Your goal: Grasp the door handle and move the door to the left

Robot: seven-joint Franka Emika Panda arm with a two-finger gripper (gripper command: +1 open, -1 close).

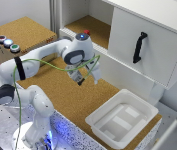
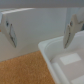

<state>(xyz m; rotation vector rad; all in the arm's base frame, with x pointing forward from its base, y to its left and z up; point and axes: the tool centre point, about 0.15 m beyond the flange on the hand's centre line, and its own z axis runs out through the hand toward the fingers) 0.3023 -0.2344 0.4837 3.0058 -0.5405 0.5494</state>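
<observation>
The door is a white panel on the cabinet at the exterior view's right, covering the right part of the opening. Its black vertical door handle sits near the panel's middle. My gripper hangs over the cork surface, well to the exterior view's left of the handle and lower, touching nothing. In the wrist view my gripper is open, its two fingers spread wide with nothing between them. The handle does not show in the wrist view.
A low white plastic tray lies on the cork surface below the door; its corner shows as the tray in the wrist view. A cork-topped box with three round buttons stands at the back left. The cabinet's open compartment lies left of the door.
</observation>
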